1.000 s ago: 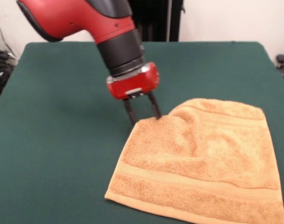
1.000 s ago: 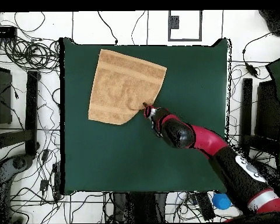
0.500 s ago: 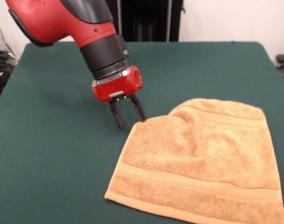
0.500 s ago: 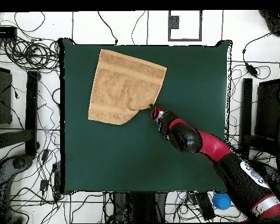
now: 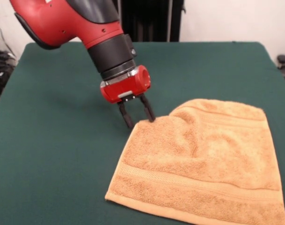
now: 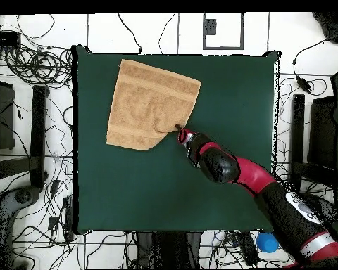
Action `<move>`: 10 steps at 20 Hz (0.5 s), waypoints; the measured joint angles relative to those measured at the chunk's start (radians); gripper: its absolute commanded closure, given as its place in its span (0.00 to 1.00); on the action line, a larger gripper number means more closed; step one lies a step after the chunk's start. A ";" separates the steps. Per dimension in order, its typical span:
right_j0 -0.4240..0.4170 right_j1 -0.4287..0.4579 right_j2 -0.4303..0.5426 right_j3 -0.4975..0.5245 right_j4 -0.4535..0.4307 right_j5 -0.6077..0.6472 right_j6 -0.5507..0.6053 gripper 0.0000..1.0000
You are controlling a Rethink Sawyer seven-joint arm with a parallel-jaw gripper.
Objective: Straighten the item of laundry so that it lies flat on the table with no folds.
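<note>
Large dark green felt-covered table (image 5: 62,154) bearing the orange-tan terry hand towel (image 5: 208,164), mostly flat toward one table corner but one corner tucked and puckered, where the red-and-black arm's gripper (image 5: 136,115) stands parted, holding nothing.

No text, label, brand, number or sign can be read in either view

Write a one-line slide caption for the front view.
Sawyer gripper, jaws open, poised at the rumpled far-left corner of the orange-tan towel on the green table.
</note>
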 measured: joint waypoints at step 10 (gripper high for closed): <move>0.000 0.001 0.004 0.005 0.000 -0.012 0.000 0.00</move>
